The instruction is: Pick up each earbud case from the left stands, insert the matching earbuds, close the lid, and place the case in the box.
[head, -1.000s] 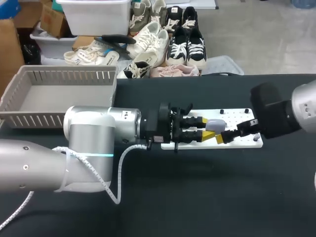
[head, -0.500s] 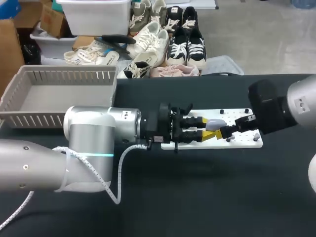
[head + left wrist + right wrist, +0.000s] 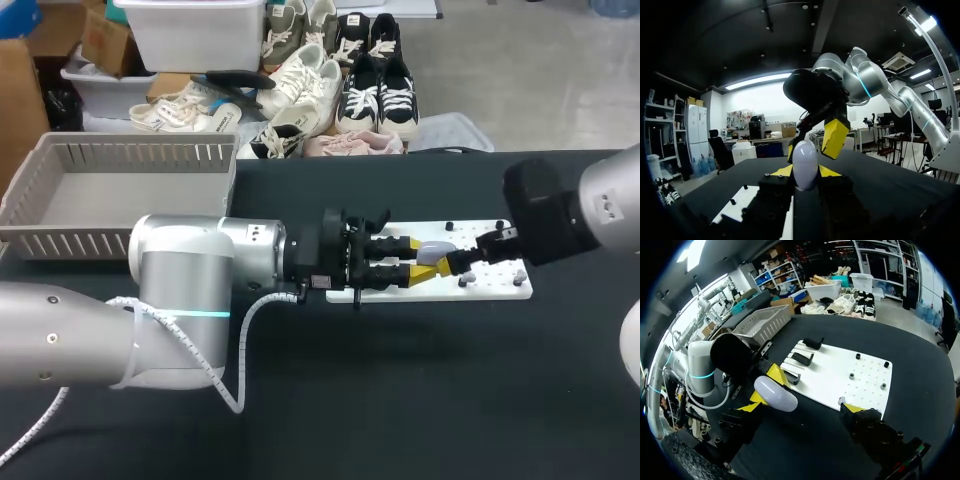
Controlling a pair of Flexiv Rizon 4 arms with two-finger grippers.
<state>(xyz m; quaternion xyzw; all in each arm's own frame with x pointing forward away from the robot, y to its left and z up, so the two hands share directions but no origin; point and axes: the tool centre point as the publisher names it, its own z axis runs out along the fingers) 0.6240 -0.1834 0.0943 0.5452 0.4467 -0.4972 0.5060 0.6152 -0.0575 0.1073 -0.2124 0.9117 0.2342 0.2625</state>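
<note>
**Case clamped in my left gripper**

My left gripper (image 3: 420,260) is closed on the pale earbud case (image 3: 805,161), gripping it from both sides at the white board (image 3: 840,380). My right gripper (image 3: 452,265) is just right of the case. It is open.

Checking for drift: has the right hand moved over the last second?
Yes. The right hand has shifted slightly toward the white board's far edge, away from its near edge.

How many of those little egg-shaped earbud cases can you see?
1. The pale earbud case sits between the jaws of the left gripper, above the white board. More may be hidden from view.
</note>
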